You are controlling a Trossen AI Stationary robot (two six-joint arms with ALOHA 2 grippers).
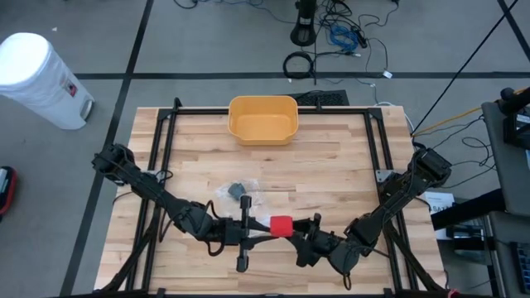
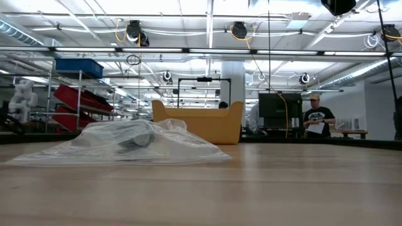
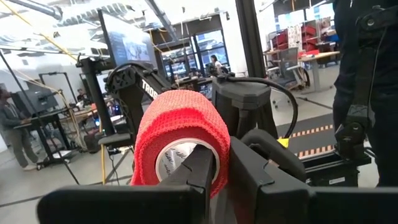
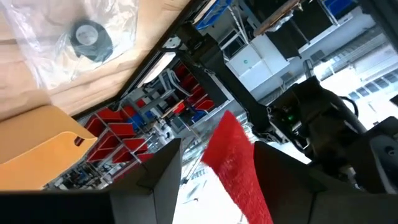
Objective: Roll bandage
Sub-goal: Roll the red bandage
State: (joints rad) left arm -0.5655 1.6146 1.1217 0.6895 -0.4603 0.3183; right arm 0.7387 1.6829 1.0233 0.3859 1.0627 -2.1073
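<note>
While both arms meet over the near edge of the surface (image 1: 331,178), I have the red bandage roll (image 1: 281,224) lifted clear of the wood between them. My left claw (image 3: 221,168) is pinched narrow on the roll: one finger (image 3: 199,171) runs through the hollow core and the other sits outside the red wrap. My right claw (image 4: 214,165) stands wide, its fingers either side of the loose red strip (image 4: 239,168) that hangs between them without being clamped, as far as I can tell.

I judge the step in hand to be winding the free tail back onto the roll. To do it well I would keep the left grip firm through the core so the roll cannot slide off the finger, and use the right claw only to guide the strip, keeping it flat and square to the roll. Light, even tension matters; too much would pull the roll off its finger, too little would leave slack loops. I would also keep the two wrists from knocking together, since they sit very near each other.

Further back on the surface lie a clear plastic bag (image 1: 240,192) with a grey roll (image 4: 90,37) inside, and the yellow bin (image 1: 262,118) at the far edge, both well apart from the work.
</note>
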